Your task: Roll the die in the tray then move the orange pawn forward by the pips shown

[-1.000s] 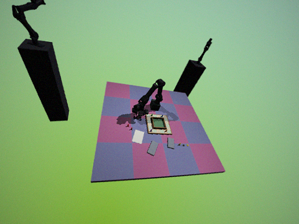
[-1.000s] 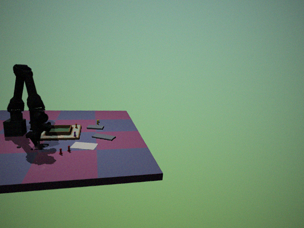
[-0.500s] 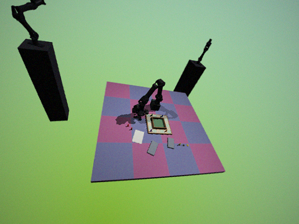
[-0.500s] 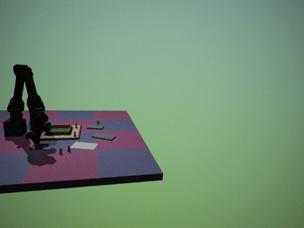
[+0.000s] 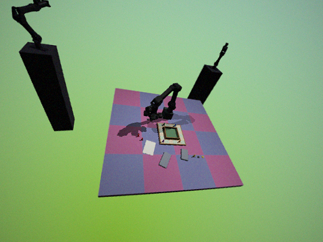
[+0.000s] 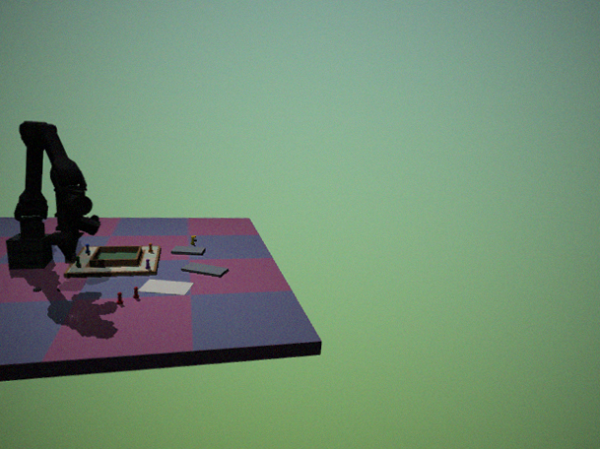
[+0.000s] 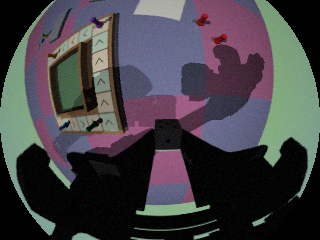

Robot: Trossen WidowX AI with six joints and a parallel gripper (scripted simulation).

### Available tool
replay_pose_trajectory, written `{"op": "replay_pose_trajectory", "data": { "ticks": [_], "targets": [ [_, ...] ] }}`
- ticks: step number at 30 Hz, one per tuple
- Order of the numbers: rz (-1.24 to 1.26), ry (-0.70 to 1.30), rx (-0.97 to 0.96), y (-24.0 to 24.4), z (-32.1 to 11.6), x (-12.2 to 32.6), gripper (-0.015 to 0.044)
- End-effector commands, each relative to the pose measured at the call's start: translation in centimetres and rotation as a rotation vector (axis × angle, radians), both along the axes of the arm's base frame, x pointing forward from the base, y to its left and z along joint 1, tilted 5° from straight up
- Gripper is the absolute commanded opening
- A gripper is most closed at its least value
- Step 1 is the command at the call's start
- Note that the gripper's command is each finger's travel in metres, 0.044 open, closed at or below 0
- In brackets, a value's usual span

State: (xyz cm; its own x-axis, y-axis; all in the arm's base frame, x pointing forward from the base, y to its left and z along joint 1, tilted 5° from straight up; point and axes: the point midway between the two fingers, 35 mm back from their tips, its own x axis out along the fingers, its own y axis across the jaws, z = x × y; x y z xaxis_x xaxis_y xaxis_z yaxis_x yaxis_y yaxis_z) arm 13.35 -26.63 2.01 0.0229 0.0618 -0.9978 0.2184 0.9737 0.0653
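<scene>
My gripper (image 5: 151,118) (image 6: 70,260) (image 7: 167,132) is shut on the dark die (image 7: 168,131), held above the table beside the board (image 5: 182,136) (image 6: 154,258) (image 7: 101,57). The die's top pips cannot be read. The tray (image 5: 171,132) (image 6: 116,262) (image 7: 67,82), with brown walls and a green floor, sits in the middle of the board and looks empty. The orange pawn (image 5: 179,141) (image 6: 150,248) (image 7: 53,55) stands at a board corner on the far side from the arm. Arrows mark the track squares in the wrist view.
Blue (image 5: 175,125) (image 7: 64,125), green (image 6: 78,261) (image 7: 94,124) and purple (image 6: 147,263) (image 7: 96,22) pawns stand at the other corners. Two red pawns (image 7: 202,20) (image 7: 220,38) stand off the board near a white sheet (image 5: 149,147). Grey slabs (image 5: 165,159) (image 5: 184,154) and small yellowish pieces (image 5: 202,156) lie beyond.
</scene>
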Motion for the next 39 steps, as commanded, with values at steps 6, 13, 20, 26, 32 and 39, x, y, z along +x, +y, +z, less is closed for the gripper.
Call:
{"op": "replay_pose_trajectory", "data": {
  "ticks": [6,13,20,26,32,39],
  "targets": [
    [0.005,-0.002,-0.003,0.1,3.6,-0.4,0.0000],
    [0.010,-0.003,-0.005,1.7,3.4,2.0,0.0000],
    [0.016,-0.005,-0.006,4.0,3.1,4.8,0.0000],
    [0.022,-0.008,-0.006,6.2,2.8,7.0,0.0000],
    [0.028,-0.010,-0.005,8.6,2.6,8.8,0.0000],
    [0.034,-0.013,-0.003,11.7,2.3,10.7,0.0000]
  ]
}}
